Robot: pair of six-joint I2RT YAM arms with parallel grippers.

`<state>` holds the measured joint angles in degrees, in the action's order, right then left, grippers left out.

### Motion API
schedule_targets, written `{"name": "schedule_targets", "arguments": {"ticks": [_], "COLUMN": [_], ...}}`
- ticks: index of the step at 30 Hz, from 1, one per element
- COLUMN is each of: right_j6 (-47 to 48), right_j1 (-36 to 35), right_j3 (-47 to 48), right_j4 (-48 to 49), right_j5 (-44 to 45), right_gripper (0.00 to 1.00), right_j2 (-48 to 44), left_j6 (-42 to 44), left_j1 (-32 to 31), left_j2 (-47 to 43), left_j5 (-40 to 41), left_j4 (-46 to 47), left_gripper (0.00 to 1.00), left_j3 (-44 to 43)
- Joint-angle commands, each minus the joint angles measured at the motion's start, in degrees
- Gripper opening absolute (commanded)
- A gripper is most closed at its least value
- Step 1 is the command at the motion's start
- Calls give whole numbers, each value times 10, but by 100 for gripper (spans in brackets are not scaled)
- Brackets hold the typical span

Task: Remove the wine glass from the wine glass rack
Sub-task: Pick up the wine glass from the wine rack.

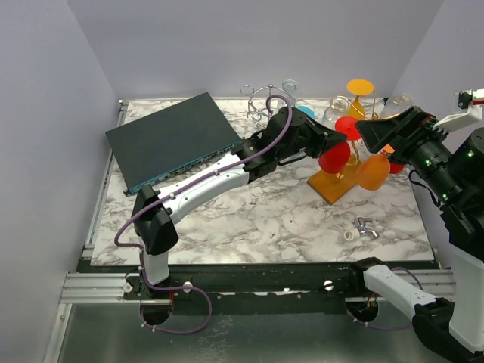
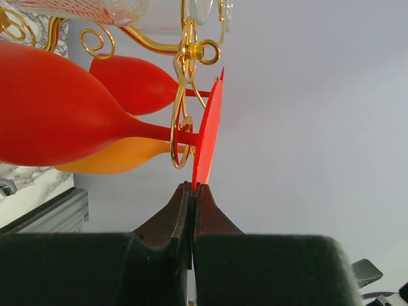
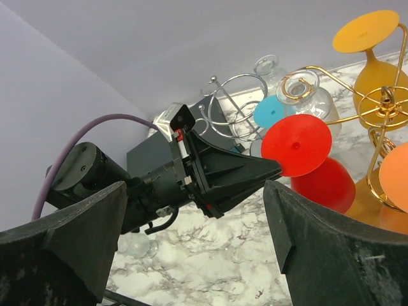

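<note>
Far left on the marble table [image 1: 249,227] there's a dark flat box [image 1: 178,140], sitting at an angle. My left arm reaches across just in front of it, toward the right. Behind that arm, up at the back edge, is a silver wire stand [image 1: 268,98].

My left gripper [image 1: 340,140] is squeezed all the way shut, and in the left wrist view the fingertips [image 2: 185,197] pinch the thin rim of the red wine glass [image 1: 334,157] at its foot. The glass is still on the wine glass rack [image 1: 333,185]: it hangs upside down, foot on top and bowl below, with the stem sitting in one of the gold wire loops [image 2: 182,137]. An orange glass hangs just to its right, a second red glass beyond that, and there are clear glasses [image 1: 340,106] at the back of the rack.

Further right, my right gripper [image 1: 370,132] hovers near the rack with its fingers spread wide and nothing between them. In its own camera it looks straight at the red foot and my other gripper.

In front of the rack there's a small metal piece [image 1: 363,227] lying loose on the marble.
</note>
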<state>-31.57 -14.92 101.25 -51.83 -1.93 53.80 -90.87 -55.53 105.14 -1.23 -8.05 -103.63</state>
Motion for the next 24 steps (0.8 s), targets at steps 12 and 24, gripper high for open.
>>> {"name": "schedule_targets", "arguments": {"ticks": [12, 24], "right_j6": [-9, -7], "right_j1": [-2, -1], "right_j3": [-10, 4], "right_j4": [17, 5], "right_j5": [17, 17], "right_gripper": [94, 94], "right_j2": [-12, -11], "left_j6": [-11, -12], "left_j1": [-1, 10], "left_j2": [-44, -1], "left_j5": [3, 2], "left_j4": [4, 3], "left_gripper": [0, 0], "left_j3": [16, -41]}}
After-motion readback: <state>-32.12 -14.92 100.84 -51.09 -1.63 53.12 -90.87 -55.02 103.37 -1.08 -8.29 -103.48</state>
